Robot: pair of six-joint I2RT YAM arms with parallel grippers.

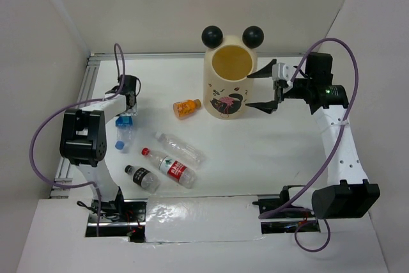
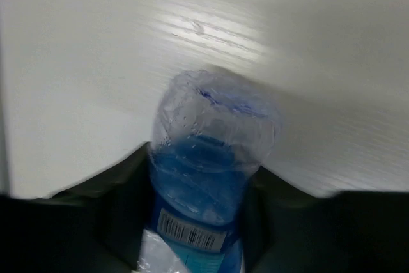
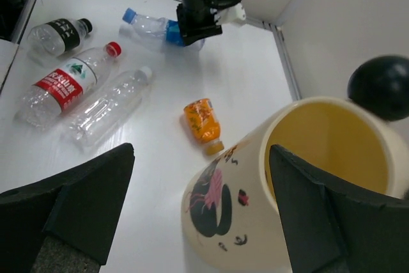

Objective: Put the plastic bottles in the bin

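Note:
The cream bin (image 1: 225, 97) with two black ball ears stands upright at the back centre; it also shows in the right wrist view (image 3: 255, 222). My right gripper (image 1: 261, 89) is open and empty, its jaws spread just right of the bin (image 3: 204, 212). My left gripper (image 1: 126, 114) is shut on the blue-label bottle (image 1: 122, 135), which fills the gap between the fingers (image 2: 211, 126) low over the table. The orange bottle (image 1: 186, 108), a clear bottle (image 1: 180, 148), a red-label bottle (image 1: 169, 167) and a black-label bottle (image 1: 142, 178) lie on the table.
An aluminium rail (image 1: 88, 87) runs along the table's left edge, close to the left arm. White walls enclose the back and both sides. A shiny strip (image 1: 198, 218) covers the near edge between the arm bases.

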